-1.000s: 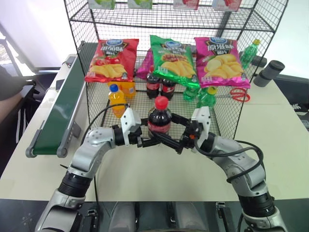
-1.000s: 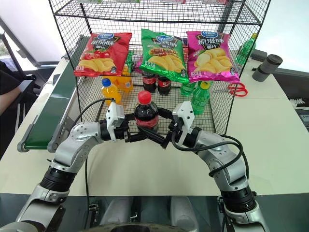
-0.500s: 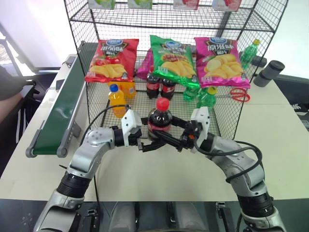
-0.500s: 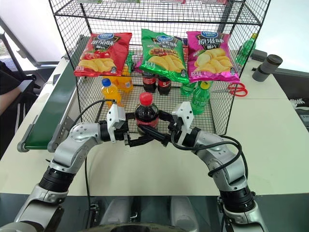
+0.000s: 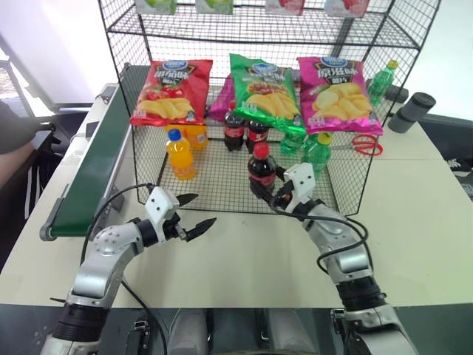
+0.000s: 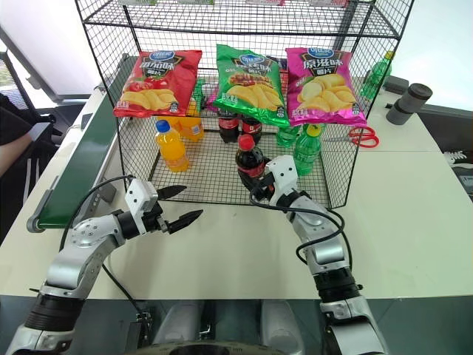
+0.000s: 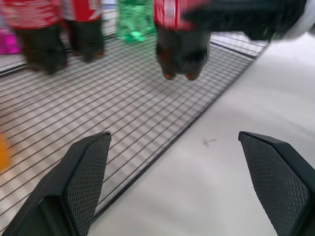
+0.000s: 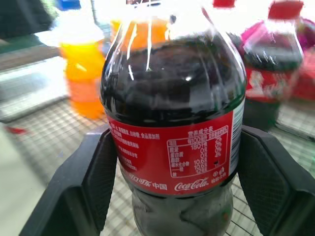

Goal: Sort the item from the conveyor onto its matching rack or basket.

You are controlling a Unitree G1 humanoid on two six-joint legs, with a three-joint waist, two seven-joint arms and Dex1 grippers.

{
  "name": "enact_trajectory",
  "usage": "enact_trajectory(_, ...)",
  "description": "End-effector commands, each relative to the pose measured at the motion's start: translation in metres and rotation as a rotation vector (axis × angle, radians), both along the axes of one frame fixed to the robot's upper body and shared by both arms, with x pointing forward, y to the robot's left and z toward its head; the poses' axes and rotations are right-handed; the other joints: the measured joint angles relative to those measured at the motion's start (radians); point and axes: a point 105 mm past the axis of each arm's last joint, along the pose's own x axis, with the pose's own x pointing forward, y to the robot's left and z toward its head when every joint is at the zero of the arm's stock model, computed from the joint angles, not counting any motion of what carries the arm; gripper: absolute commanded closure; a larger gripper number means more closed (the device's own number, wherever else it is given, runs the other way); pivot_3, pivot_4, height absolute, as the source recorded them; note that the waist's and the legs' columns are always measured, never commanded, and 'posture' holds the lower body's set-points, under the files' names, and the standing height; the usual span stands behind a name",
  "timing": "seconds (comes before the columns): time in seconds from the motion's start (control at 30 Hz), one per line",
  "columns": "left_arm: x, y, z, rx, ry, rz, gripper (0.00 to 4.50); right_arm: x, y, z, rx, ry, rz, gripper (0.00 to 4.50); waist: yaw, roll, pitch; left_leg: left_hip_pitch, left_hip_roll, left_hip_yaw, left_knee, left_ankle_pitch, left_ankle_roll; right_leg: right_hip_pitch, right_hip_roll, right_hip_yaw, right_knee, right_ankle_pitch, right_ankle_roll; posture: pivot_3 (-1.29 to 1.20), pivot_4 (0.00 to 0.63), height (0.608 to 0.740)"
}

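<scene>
The item, a cola bottle (image 5: 261, 166) with a red cap and red label, stands upright just inside the front edge of the black wire rack (image 5: 353, 180). My right gripper (image 5: 264, 189) is shut on its lower body, and both pads press the label in the right wrist view (image 8: 172, 128). The bottle's base (image 7: 181, 69) seems to hang slightly above the mesh floor. My left gripper (image 5: 198, 211) is open and holds nothing, over the table in front of the rack's left half, apart from the bottle. The dark green conveyor (image 5: 92, 170) runs along the left.
Two more cola bottles (image 5: 244, 132) stand at the back of the rack. An orange-drink bottle (image 5: 179, 155) is to the left and green bottles (image 5: 318, 148) to the right. Chip bags (image 5: 262, 92) hang above. Scissors (image 5: 362, 144) and a grey cylinder (image 5: 412, 111) lie right of the rack.
My left gripper let go of the cola bottle, opened, and drew back to the left and down. My right gripper closed on the bottle and carried it forward into the rack.
</scene>
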Motion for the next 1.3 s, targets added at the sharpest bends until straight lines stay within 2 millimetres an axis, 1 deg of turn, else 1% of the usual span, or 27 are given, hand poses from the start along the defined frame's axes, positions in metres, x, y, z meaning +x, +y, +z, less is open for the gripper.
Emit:
enact_trajectory(0.03, -0.002, 0.003, 0.015, -0.019, -0.051, 0.033, 0.08, 0.017, 0.011, 0.025, 0.034, -0.124, -0.050, 1.53, -0.003, 0.000, 0.000, 0.000, 0.000, 0.000, 0.000, 0.000, 0.000, 0.000, 0.000, 0.000, 0.000, 0.000, 0.000, 0.00, 0.150, 0.740)
enact_trajectory(0.13, -0.004, 0.004, 0.016, -0.019, -0.057, 0.053, 0.08, 0.033, 0.015, 0.016, 0.065, -0.089, -0.110, 1.53, -0.005, 0.000, 0.000, 0.000, 0.000, 0.000, 0.000, 0.000, 0.000, 0.000, -0.001, 0.000, 0.001, 0.000, 0.000, 0.00, 0.150, 0.740)
enact_trajectory(0.3, -0.007, 0.001, 0.017, -0.027, -0.051, 0.053, 0.08, 0.044, 0.019, 0.010, 0.084, -0.076, -0.146, 1.53, -0.003, 0.000, 0.000, 0.000, -0.001, 0.001, 0.000, 0.000, 0.000, 0.000, -0.003, 0.000, 0.000, 0.000, 0.000, 0.00, 0.150, 0.740)
enact_trajectory(0.57, -0.007, 0.001, 0.017, -0.023, -0.049, 0.051, 0.08, 0.049, 0.023, 0.004, 0.099, -0.053, -0.112, 1.53, -0.018, 0.001, 0.000, 0.001, 0.000, 0.001, 0.000, 0.000, -0.001, 0.000, -0.003, 0.000, 0.001, 0.000, 0.000, 0.00, 0.150, 0.740)
enact_trajectory(0.67, -0.006, 0.000, 0.018, -0.023, -0.052, 0.049, 0.00, 0.047, 0.024, 0.006, 0.103, -0.062, -0.090, 0.06, -0.026, 0.001, 0.000, 0.001, 0.000, 0.001, -0.001, 0.000, -0.001, 0.000, -0.003, 0.000, 0.001, 0.000, 0.000, 0.00, 0.150, 0.740)
enact_trajectory(0.73, -0.006, 0.000, 0.018, -0.023, -0.052, 0.048, 0.00, 0.046, 0.024, 0.007, 0.103, -0.069, -0.083, 0.06, -0.027, 0.001, 0.000, 0.001, 0.000, 0.001, -0.001, 0.000, -0.001, 0.000, -0.003, 0.000, 0.001, 0.000, 0.000, 0.00, 0.150, 0.740)
enact_trajectory(0.87, -0.004, -0.003, 0.020, -0.028, -0.053, 0.043, 0.00, 0.038, 0.014, 0.010, 0.052, -0.121, -0.068, 0.06, -0.026, 0.001, 0.000, 0.001, 0.000, 0.001, -0.001, 0.000, -0.001, 0.000, -0.003, 0.000, 0.002, 0.000, 0.000, 0.00, 0.150, 0.740)
enact_trajectory(1.0, -0.002, -0.002, 0.022, -0.030, -0.053, 0.049, 0.00, 0.017, -0.016, 0.009, 0.004, -0.144, -0.059, 0.06, -0.019, 0.001, 0.000, 0.001, -0.001, 0.000, -0.001, 0.000, -0.001, 0.001, -0.005, 0.000, 0.001, 0.000, 0.000, 0.00, 0.150, 0.740)
enact_trajectory(1.07, -0.002, 0.001, 0.022, -0.027, -0.054, 0.056, 0.00, 0.004, -0.028, 0.008, -0.022, -0.135, -0.029, 0.06, -0.019, 0.001, 0.000, 0.000, -0.001, 0.000, -0.001, 0.000, -0.001, 0.001, -0.005, 0.000, 0.000, 0.000, 0.000, 0.00, 0.150, 0.740)
enact_trajectory(1.17, 0.000, 0.012, 0.023, -0.013, -0.056, 0.085, 0.00, -0.027, -0.054, 0.009, -0.092, -0.123, 0.042, 0.06, -0.025, 0.002, 0.000, 0.001, -0.001, 0.000, -0.001, 0.000, 0.000, 0.001, -0.005, 0.000, 0.000, 0.000, 0.000, 0.00, 0.150, 0.740)
enact_trajectory(1.23, 0.001, 0.022, 0.023, 0.005, -0.058, 0.106, 0.00, -0.047, -0.068, 0.016, -0.120, -0.110, 0.091, 0.06, -0.022, 0.004, 0.000, 0.002, -0.001, 0.000, -0.002, 0.000, 0.000, 0.001, -0.004, 0.000, 0.000, 0.000, 0.000, 0.00, 0.150, 0.740)
enact_trajectory(1.3, 0.002, 0.033, 0.023, 0.022, -0.057, 0.128, 0.00, -0.063, -0.080, 0.026, -0.125, -0.089, 0.123, 0.06, -0.024, 0.004, 0.000, 0.002, 0.000, 0.000, -0.002, 0.000, 0.000, 0.001, -0.004, 0.000, 0.000, 0.000, 0.000, 0.00, 0.150, 0.740)
